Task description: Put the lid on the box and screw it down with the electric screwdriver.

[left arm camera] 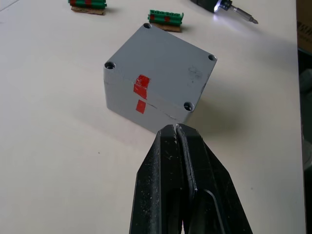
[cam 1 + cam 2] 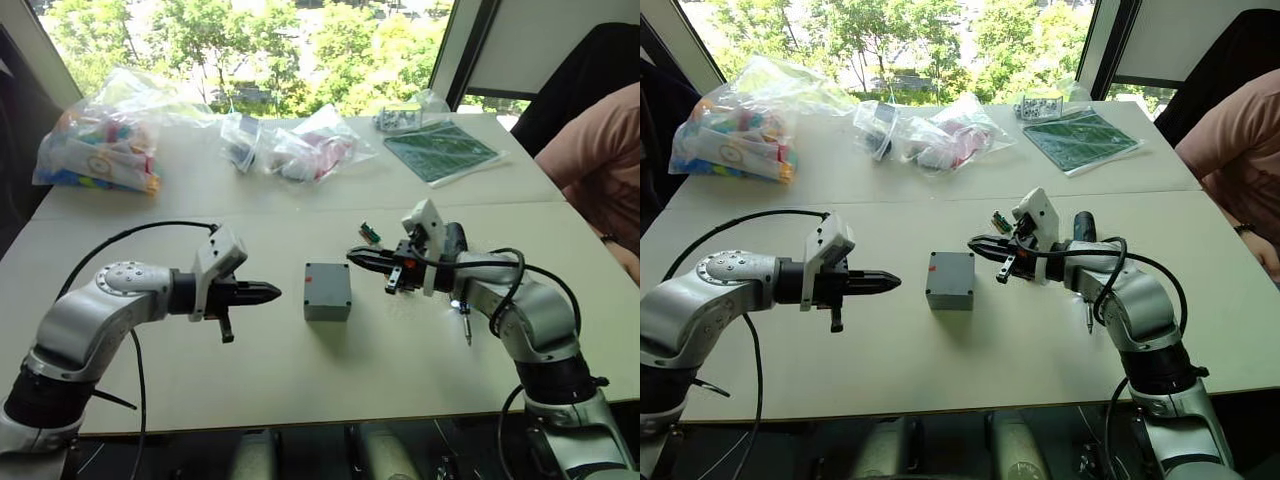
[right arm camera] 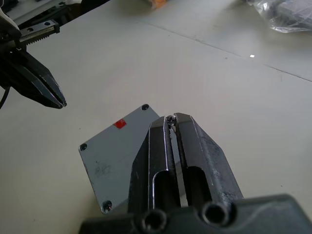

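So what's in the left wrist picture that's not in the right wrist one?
Left wrist picture: two green components, the electric screwdriver with its lit tip, and the side of the box with its red marks.

Right wrist picture instead: the right gripper, shut, above the lid, plus a clear plastic bag farther back.

Both: the grey lid sitting on the box, the shut left gripper, and the pale table.

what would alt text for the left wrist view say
A grey plastic box with its lid on and red marks on its side sits on a pale table, just beyond the shut left gripper. Two green components and a black screwdriver lie behind.
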You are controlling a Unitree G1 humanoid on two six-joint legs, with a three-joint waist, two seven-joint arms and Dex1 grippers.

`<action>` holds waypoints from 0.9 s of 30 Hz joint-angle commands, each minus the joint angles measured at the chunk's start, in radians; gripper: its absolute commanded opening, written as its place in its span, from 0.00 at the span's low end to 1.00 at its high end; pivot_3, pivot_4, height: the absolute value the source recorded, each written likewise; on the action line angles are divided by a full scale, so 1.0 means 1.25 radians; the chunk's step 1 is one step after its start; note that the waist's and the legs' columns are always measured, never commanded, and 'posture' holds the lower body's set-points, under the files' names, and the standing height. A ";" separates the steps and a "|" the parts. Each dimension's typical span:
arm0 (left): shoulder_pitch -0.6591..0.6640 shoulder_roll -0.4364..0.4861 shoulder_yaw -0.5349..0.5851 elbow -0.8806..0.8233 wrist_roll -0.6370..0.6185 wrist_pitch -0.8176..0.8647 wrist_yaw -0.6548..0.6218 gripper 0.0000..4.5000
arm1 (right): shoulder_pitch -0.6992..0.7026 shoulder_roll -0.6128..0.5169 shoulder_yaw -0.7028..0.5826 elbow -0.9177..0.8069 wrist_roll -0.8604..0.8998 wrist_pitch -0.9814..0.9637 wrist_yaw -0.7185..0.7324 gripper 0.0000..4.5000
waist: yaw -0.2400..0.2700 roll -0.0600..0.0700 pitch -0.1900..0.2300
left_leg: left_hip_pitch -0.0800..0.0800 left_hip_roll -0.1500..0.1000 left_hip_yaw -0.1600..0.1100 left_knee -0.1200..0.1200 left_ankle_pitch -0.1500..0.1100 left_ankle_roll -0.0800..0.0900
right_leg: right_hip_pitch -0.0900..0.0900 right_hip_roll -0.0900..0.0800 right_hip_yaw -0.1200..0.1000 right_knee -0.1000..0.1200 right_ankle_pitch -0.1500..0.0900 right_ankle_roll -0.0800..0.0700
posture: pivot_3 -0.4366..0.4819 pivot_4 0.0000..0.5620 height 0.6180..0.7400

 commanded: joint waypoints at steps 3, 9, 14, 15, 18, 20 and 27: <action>0.002 0.001 0.021 -0.039 -0.019 -0.004 0.014 0.00 | -0.009 0.001 0.009 -0.004 -0.013 -0.019 -0.005 0.02 | -0.001 0.000 0.000 | 0.000 0.000 0.000 0.000 0.000 0.000 | 0.000 0.000 0.000 0.000 0.000 0.000 | 0.48 0.27 1.00; 0.006 0.001 0.020 -0.041 -0.025 -0.006 0.024 0.00 | -0.010 0.001 0.018 0.016 -0.031 -0.035 -0.002 0.02 | -0.002 0.000 0.000 | 0.000 0.000 0.000 0.000 0.000 0.000 | -0.001 0.000 0.000 0.001 0.000 0.000 | 0.48 0.27 1.00; 0.009 0.003 0.019 -0.037 -0.024 -0.012 0.023 0.00 | -0.009 0.000 0.025 0.033 -0.046 -0.047 -0.001 0.02 | -0.002 0.000 0.000 | 0.000 0.000 0.000 0.000 0.000 0.000 | -0.001 0.000 0.000 0.001 0.000 0.000 | 0.48 0.27 1.00; 0.009 0.003 0.018 -0.036 -0.023 -0.013 0.022 0.00 | -0.009 0.000 0.029 0.036 -0.053 -0.054 -0.001 0.02 | -0.002 0.000 0.000 | 0.000 0.000 0.000 0.000 0.000 0.000 | -0.001 0.000 0.000 0.001 0.000 0.000 | 0.48 0.27 1.00; 0.008 0.002 0.015 -0.034 -0.021 -0.016 0.022 0.00 | -0.009 0.002 0.033 0.044 -0.064 -0.066 -0.006 0.02 | -0.002 0.000 0.000 | 0.000 0.000 0.000 0.000 0.000 0.000 | -0.001 0.000 0.000 0.001 0.000 0.000 | 0.48 0.27 1.00; 0.007 0.002 0.014 -0.033 -0.020 -0.017 0.021 0.00 | -0.008 0.002 0.034 0.046 -0.069 -0.068 -0.006 0.02 | -0.002 0.000 0.000 | 0.000 0.000 0.000 0.000 0.000 0.000 | -0.001 0.000 0.000 0.001 0.000 0.000 | 0.48 0.27 1.00; 0.007 0.004 0.012 -0.029 -0.018 -0.020 0.018 0.00 | -0.005 -0.006 0.027 0.058 -0.077 -0.075 0.000 0.02 | -0.002 0.000 0.000 | 0.000 0.000 0.000 0.000 0.000 0.000 | -0.001 0.000 0.000 0.001 0.000 0.000 | 0.48 0.27 1.00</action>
